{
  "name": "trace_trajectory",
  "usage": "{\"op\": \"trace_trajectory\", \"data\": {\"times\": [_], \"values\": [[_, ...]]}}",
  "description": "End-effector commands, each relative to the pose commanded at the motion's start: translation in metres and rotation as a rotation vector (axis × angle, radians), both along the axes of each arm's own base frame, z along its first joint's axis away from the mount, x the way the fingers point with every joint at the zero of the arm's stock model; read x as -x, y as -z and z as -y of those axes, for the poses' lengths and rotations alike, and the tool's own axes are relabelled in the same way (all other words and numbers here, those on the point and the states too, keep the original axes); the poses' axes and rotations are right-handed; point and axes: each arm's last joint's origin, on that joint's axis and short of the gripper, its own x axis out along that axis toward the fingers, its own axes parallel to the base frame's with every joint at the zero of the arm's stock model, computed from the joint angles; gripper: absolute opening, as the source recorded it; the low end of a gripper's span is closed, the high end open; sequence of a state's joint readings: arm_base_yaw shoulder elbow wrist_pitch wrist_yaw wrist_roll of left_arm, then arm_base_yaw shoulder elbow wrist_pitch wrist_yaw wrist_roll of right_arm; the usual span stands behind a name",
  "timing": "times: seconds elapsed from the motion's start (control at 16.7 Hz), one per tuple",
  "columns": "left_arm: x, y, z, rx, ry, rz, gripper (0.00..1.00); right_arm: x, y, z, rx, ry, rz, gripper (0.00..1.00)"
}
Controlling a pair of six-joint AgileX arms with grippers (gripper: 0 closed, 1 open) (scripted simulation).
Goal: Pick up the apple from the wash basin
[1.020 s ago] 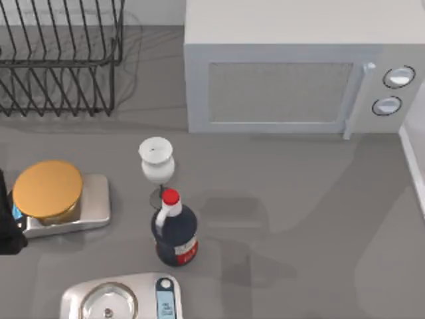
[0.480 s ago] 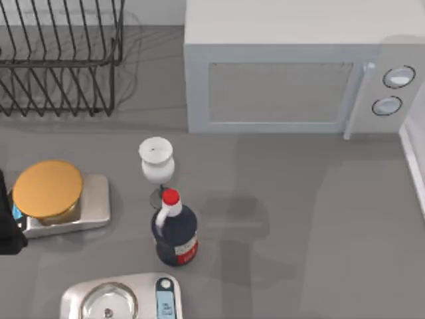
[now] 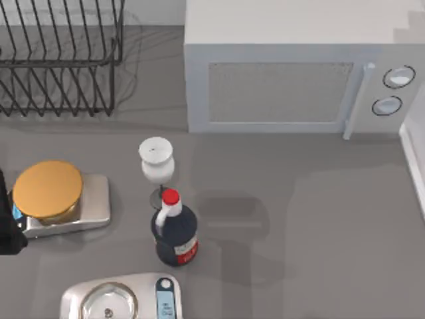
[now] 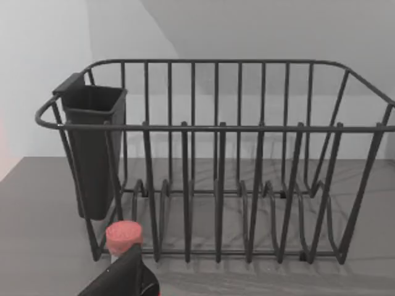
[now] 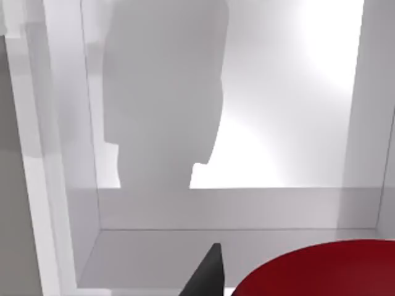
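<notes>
- Top view: dark bottle (image 3: 174, 234), wine glass (image 3: 157, 161) and microwave (image 3: 292, 73) on the counter; left arm parked at the left edge.
- Left wrist view: dish rack (image 4: 216, 160) ahead; the left claw's state cannot be told.
- Right wrist view: apple (image 5: 321, 271) close under the camera, above the wash basin (image 5: 234, 240); whether it is gripped cannot be told, so lifting apparently remains unconfirmed.

I'm at a kitchen counter (image 3: 319, 219): a microwave (image 3: 292, 80) stands at the back, a wire dish rack (image 3: 60, 56) beside it, two kitchen scales (image 3: 66, 206) near the left edge, a goblet (image 3: 157, 163), a dark bottle (image 3: 174, 232), and a white wash basin (image 5: 222, 203).
</notes>
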State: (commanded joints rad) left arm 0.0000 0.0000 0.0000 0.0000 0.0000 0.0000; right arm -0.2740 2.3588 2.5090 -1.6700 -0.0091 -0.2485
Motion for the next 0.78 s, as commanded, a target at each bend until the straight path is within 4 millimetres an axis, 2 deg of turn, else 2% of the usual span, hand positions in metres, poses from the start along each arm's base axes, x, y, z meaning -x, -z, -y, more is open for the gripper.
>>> {"op": "trace_trajectory", "data": {"times": [0.12, 0.3, 0.54, 0.78], "values": [[0.0, 0.0, 0.0, 0.0, 0.0, 0.0, 1.0, 0.001, -0.002, -0.005, -0.001, 0.0, 0.0, 0.0], [0.0, 0.0, 0.0, 0.0, 0.0, 0.0, 1.0, 0.009, -0.015, -0.041, -0.005, 0.0, -0.001, 0.0], [0.0, 0.0, 0.0, 0.0, 0.0, 0.0, 1.0, 0.036, -0.032, -0.124, -0.014, -0.001, -0.009, 0.0], [0.0, 0.0, 0.0, 0.0, 0.0, 0.0, 1.0, 0.083, -0.031, -0.217, -0.021, -0.003, -0.022, 0.0]]}}
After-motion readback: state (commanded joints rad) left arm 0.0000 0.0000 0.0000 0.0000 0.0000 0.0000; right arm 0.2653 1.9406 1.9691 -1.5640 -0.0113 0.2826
